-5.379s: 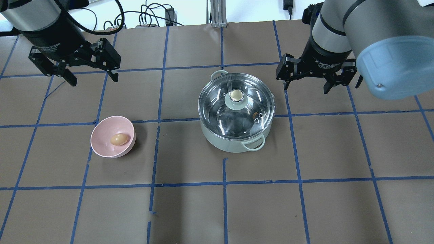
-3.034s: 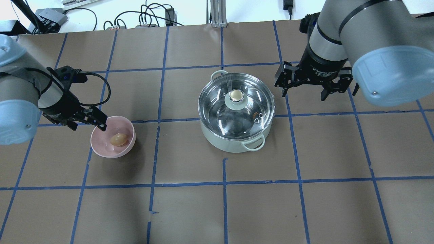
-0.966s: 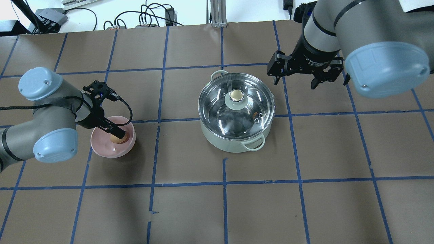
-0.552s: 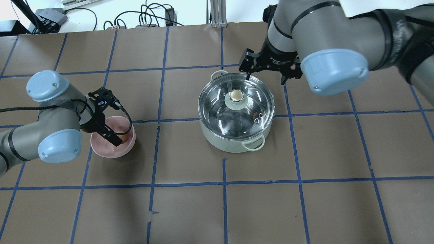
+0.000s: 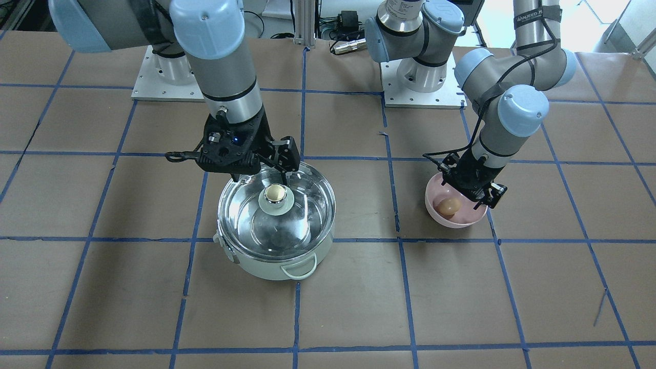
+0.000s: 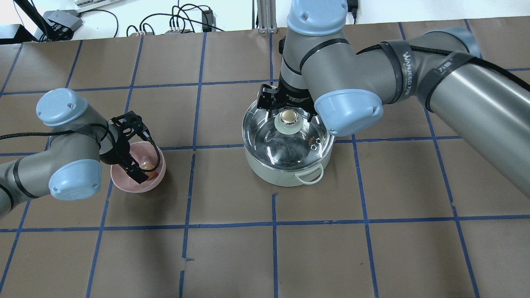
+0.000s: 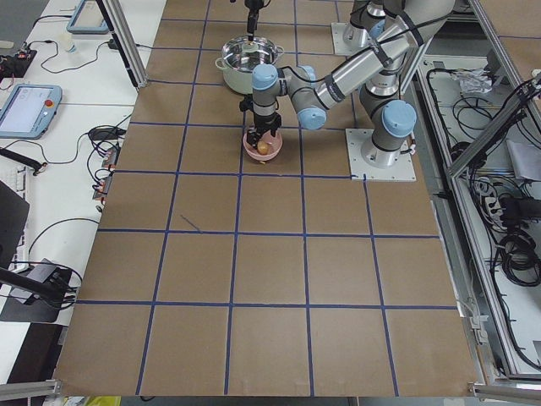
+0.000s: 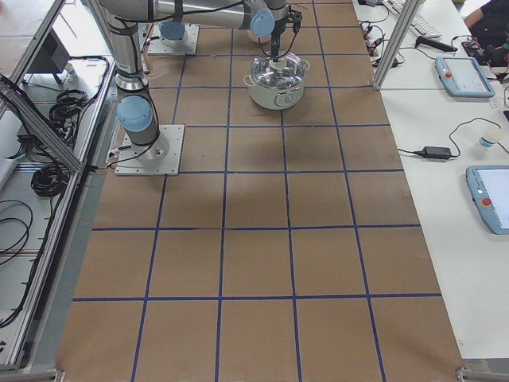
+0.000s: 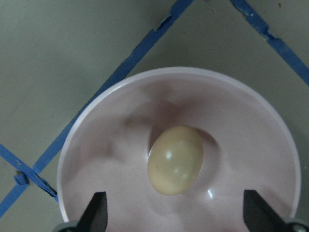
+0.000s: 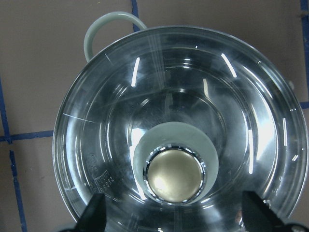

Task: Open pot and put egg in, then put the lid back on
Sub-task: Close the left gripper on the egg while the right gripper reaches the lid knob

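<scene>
The mint-green pot [image 6: 285,177] stands mid-table with the glass lid [image 6: 296,142] on it, gold knob [image 6: 288,117] up. My right gripper [image 5: 261,177] is open and hovers over the pot's lid knob. In the right wrist view the knob [image 10: 175,175] lies between its two fingers [image 10: 96,212], not touched. The brown egg [image 9: 175,159] lies in the pink bowl [image 6: 143,187]. My left gripper [image 9: 176,215] is open and low inside the bowl, one finger [image 9: 256,212] on each side of the egg [image 5: 447,205], apart from it.
The brown paper table top [image 6: 273,256] carries a grid of blue tape lines. The right arm's elbow [image 6: 348,107] overhangs the pot's right side. The two arm bases [image 5: 420,82] stand at the table's robot side.
My right gripper has swung left from beside the pot to over its lid knob. My left gripper has come down into the pink bowl around the egg. Both stay open.
</scene>
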Action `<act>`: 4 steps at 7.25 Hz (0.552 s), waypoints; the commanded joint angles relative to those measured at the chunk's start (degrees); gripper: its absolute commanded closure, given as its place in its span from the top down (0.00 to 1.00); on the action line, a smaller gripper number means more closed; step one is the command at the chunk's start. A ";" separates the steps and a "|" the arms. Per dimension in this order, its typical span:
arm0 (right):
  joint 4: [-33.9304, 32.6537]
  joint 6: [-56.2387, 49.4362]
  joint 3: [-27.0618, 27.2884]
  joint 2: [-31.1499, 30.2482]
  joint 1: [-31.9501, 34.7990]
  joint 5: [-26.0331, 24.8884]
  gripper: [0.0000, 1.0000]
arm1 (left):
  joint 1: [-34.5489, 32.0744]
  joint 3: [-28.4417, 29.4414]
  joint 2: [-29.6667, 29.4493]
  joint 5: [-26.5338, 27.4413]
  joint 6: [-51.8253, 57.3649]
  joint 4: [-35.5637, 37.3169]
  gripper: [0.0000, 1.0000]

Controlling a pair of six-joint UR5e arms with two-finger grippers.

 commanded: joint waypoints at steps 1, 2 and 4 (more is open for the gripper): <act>-0.09 -3.28 0.33 1.47 0.09 -0.35 1.00 | 0.00 -0.17 -0.18 -0.62 4.34 0.00 1.00; -0.09 -3.65 0.33 1.48 0.09 -0.62 0.97 | 0.00 -0.43 -0.10 0.17 8.62 0.00 1.00; -0.18 -4.17 0.16 1.83 0.09 -0.53 0.58 | 0.00 -0.34 -0.18 0.00 14.53 0.00 1.00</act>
